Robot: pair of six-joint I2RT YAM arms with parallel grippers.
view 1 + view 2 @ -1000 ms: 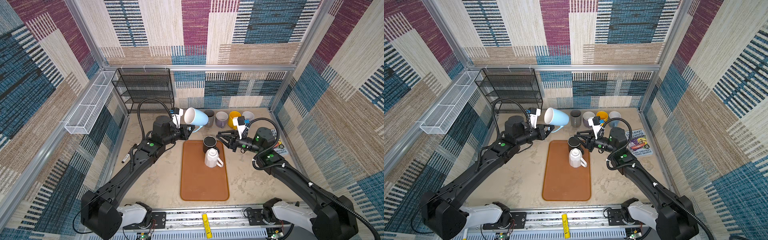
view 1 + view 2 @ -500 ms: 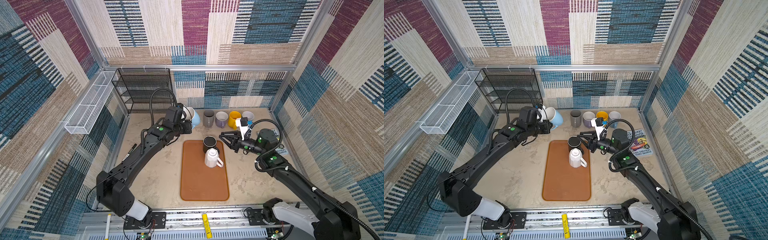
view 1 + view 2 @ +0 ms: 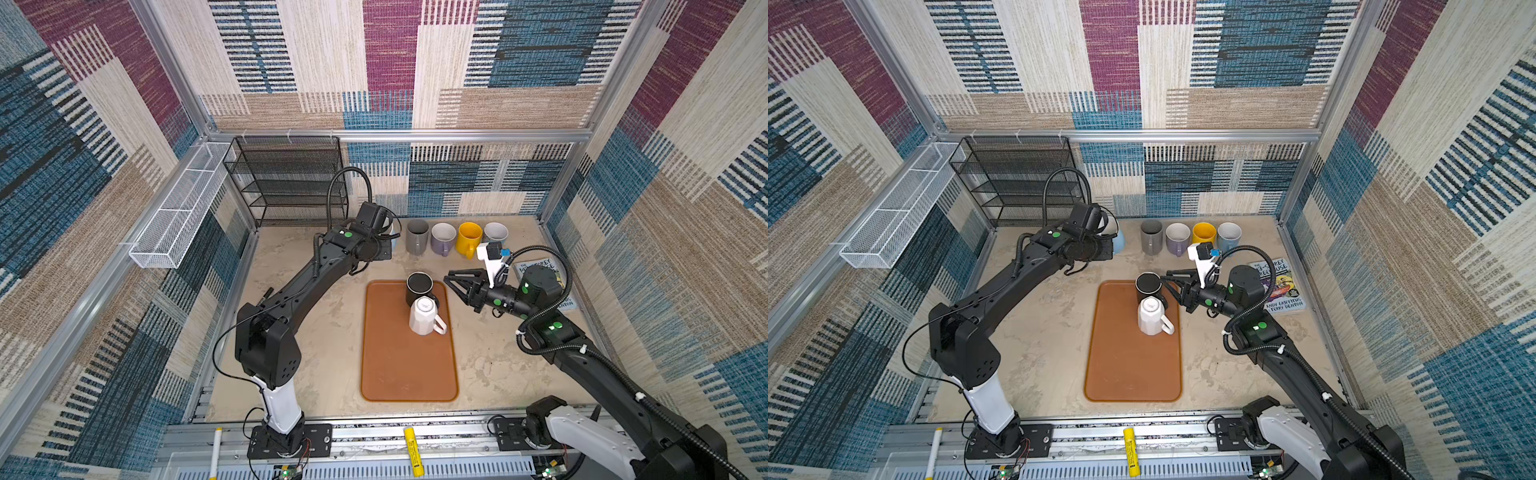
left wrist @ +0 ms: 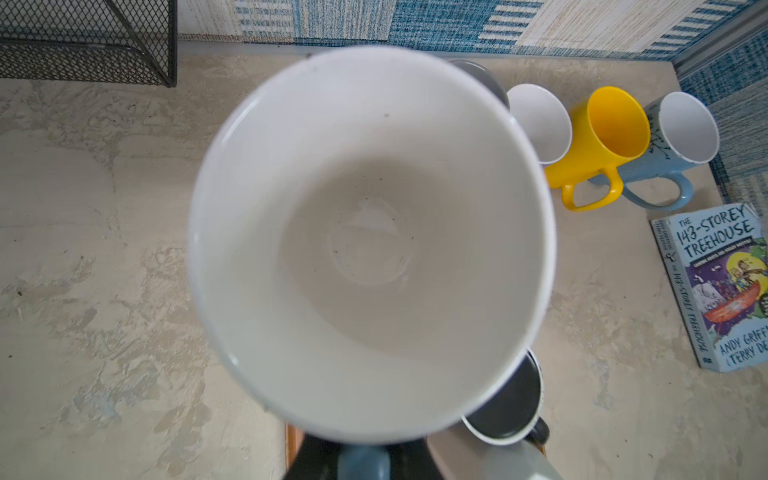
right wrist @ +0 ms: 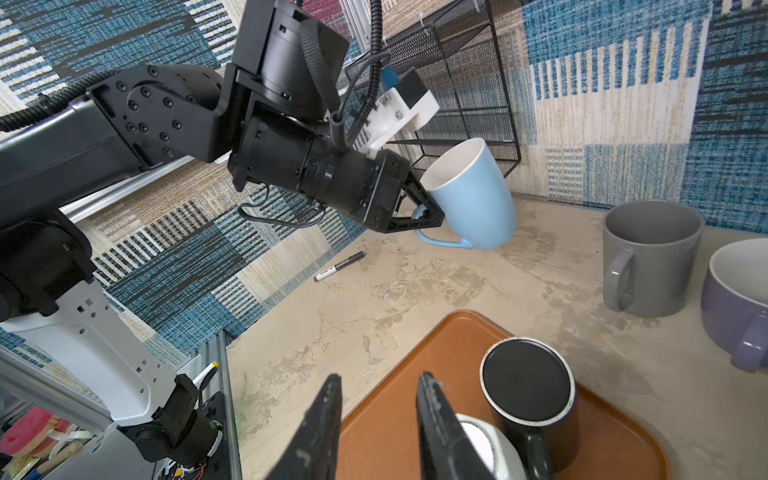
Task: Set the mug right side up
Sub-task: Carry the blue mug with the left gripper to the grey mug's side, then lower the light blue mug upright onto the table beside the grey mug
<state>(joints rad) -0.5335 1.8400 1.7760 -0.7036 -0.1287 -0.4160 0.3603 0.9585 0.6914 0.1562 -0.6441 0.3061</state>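
- Nearest to us, a yellow marker (image 3: 413, 452) lay on the front rail.
- Beyond it, the brown tray (image 3: 405, 365) sat flat on the table, its near half bare.
- At the tray's far end, a white mug (image 3: 424, 318) stood mouth down, and a black mug (image 3: 419, 286) stood mouth down just behind it, the two touching or nearly so.
- The right gripper (image 5: 378, 378) hovered just beside the black mug at the tray's far right corner. We saw its jaws partly apart, with nothing between them.
- A black pen (image 5: 338, 266) lay on the table by the left wall.
- Further back on the left, the left gripper (image 5: 430, 208) was clamped on the handle of the light blue mug (image 5: 473, 195). We saw that mug held clear of the table, tilted, with its mouth up and toward the left wrist camera and its base toward the table.
- The light blue mug hung just left of a row of four upright mugs along the back wall: grey mug (image 3: 417, 237), purple mug (image 3: 442, 239), yellow mug (image 3: 468, 239) and pale blue mug (image 3: 495, 233).
- A book (image 3: 1281, 286) lay flat by the right wall, near the right end of that row.
- Farthest back on the left stood a black wire rack (image 3: 291, 183), just behind the held mug.
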